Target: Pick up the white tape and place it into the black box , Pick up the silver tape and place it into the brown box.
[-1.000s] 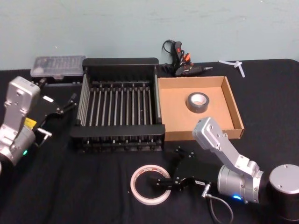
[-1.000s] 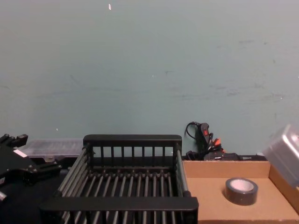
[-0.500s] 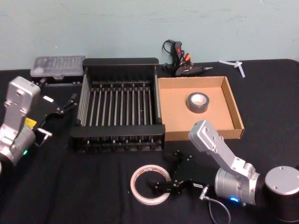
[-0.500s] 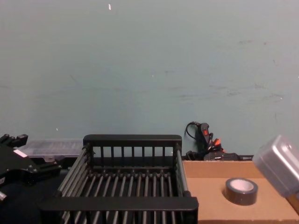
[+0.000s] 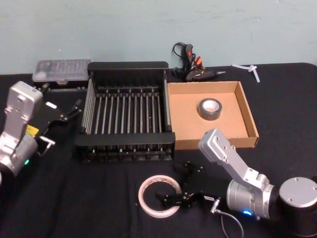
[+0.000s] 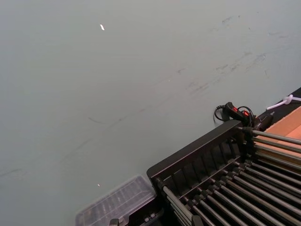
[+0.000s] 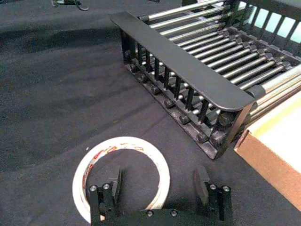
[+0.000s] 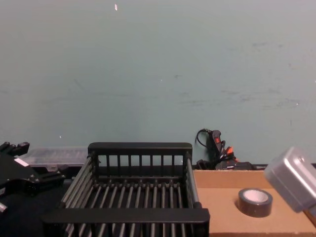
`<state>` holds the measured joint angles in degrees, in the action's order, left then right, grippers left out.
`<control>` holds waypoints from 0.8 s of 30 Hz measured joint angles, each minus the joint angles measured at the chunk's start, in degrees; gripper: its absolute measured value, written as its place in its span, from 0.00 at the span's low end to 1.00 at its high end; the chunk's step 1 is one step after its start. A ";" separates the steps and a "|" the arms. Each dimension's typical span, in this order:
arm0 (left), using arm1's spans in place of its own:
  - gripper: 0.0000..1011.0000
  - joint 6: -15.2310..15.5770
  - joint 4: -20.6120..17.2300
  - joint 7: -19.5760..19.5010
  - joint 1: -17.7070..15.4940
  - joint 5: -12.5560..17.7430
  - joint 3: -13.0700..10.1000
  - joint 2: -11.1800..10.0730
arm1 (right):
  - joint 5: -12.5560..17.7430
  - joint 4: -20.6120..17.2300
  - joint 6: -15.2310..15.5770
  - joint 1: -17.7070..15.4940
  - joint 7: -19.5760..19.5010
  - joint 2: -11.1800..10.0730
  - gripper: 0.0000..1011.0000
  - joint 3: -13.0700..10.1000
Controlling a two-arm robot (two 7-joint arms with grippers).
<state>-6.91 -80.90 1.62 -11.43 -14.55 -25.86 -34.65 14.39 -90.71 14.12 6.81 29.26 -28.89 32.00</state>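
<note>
Black table (image 5: 99,198) (cloth-covered) against a scuffed pale green wall (image 8: 158,74).

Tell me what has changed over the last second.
The right gripper has dropped lower onto the white tape, open, one finger inside the ring, one outside its right rim. Unmoved: white tape, silver tape in the brown box, black box, parked left gripper.

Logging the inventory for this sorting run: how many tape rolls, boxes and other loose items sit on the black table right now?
Tape rolls: 2, the whitish ring of white tape and the grey silver tape.
Boxes: 2, the slatted black box and the cardboard brown box.
Other: 3, a clear plastic case, a black glue gun and a white plastic tie.
Total: 7.
</note>
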 joint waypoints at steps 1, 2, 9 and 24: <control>0.99 0.00 0.00 0.00 0.00 0.00 0.00 0.00 | -0.03 0.00 0.01 -0.02 -0.01 0.00 0.99 0.01; 0.99 0.00 0.00 0.00 0.00 0.00 0.00 0.00 | -0.04 0.00 0.02 -0.03 -0.02 0.00 0.99 0.01; 0.99 0.00 0.00 0.00 0.00 0.00 0.00 0.00 | -0.13 -0.02 0.18 -0.23 -0.10 0.02 0.99 0.07; 0.99 0.00 0.00 0.00 0.00 0.00 0.00 0.00 | -0.64 -0.29 0.47 -0.58 -0.45 0.03 0.99 0.13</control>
<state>-6.91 -80.90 1.62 -11.43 -14.55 -25.86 -34.65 13.76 -91.00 14.59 6.23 28.82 -28.86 32.13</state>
